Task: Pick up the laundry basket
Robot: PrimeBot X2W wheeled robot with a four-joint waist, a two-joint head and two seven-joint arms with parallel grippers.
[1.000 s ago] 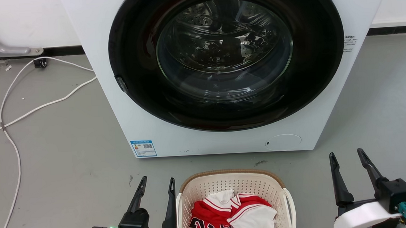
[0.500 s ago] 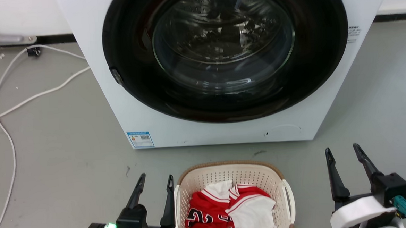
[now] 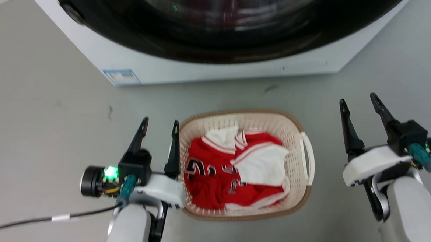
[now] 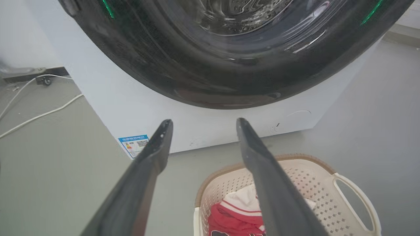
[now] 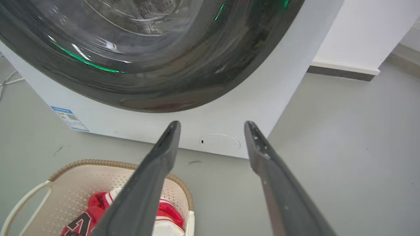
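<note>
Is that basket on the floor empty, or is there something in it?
Not empty. The laundry basket stands upright and holds crumpled red-and-white clothing, lying below its rim.

Blue label (image 3: 121, 76) on the washing machine (image 3: 235, 69) and jersey (image 3: 211, 187) lettering (image 3: 194, 166) are unreadable.

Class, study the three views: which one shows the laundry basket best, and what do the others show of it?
The head view: the laundry basket shows from above, nearly whole, with the clothes in it. The left wrist view catches its far end, cut by the bottom edge; the right wrist view, the far end too.
</note>
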